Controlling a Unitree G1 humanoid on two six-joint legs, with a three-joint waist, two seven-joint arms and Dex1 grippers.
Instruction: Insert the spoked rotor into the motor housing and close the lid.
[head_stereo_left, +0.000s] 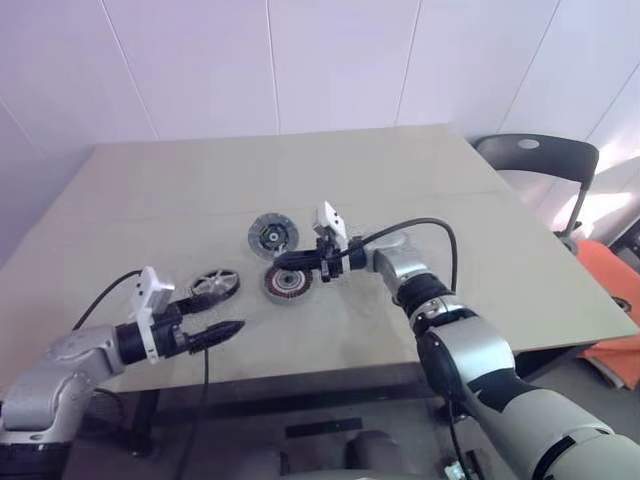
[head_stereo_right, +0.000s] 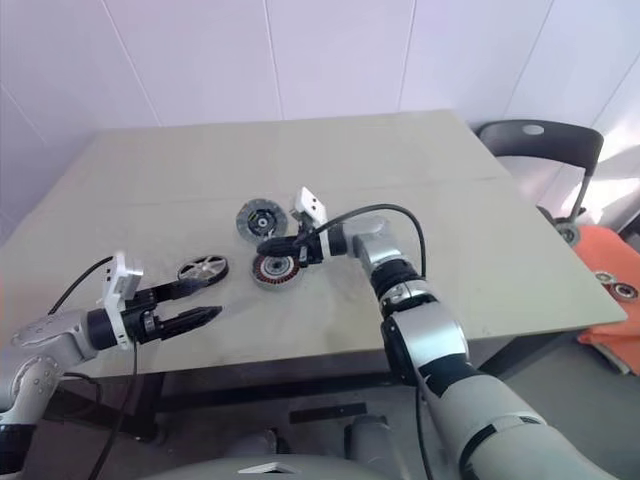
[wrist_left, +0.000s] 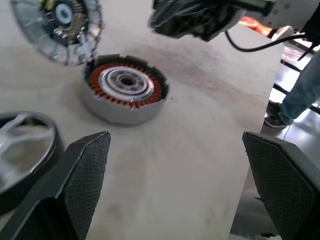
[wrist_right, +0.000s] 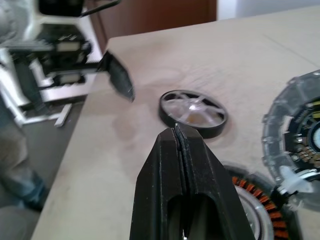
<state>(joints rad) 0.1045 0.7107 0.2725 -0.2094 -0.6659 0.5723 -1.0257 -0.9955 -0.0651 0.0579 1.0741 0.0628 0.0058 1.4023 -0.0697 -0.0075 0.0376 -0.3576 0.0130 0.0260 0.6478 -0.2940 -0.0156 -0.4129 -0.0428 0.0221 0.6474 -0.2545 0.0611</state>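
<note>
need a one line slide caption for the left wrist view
Open left hand faces the motor housing, copper windings exposed, with the spoked rotor and lid beside it on the table.

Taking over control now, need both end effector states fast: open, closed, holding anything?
Left end effector: open, holding nothing.
Right end effector: closed, fingers pressed together, holding nothing.

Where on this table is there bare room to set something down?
The far half of the table behind the lid is bare, as is the right side beyond the right gripper. It is crowded around the motor housing and spoked rotor.
</note>
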